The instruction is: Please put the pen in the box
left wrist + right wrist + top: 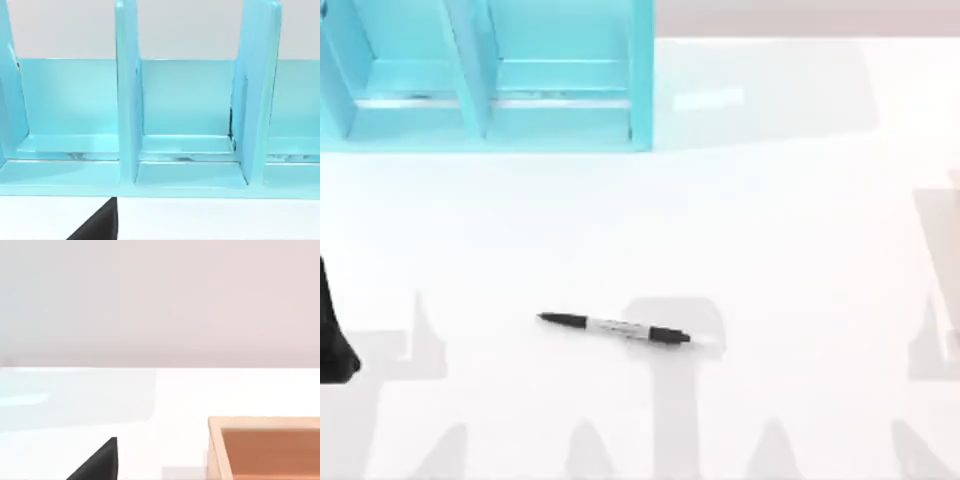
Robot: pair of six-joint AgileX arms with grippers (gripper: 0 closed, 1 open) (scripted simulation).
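Note:
The pen (615, 329) lies flat on the white table, a little left of the middle and towards the front, with its pointed black end to the left. The turquoise box (485, 135) stands at the back left, its open compartments split by upright dividers. My left arm (332, 340) sits at the table's left edge, well left of the pen. In the left wrist view the box (127, 100) stands close ahead, with a black part of my left gripper (100, 225) at the picture's edge. A black part of my right gripper (100, 462) appears in the right wrist view.
An orange-brown open container (215, 440) with pale rims rests on the table in the right wrist view. White table (770, 230) stretches between the pen and the box and across the right half.

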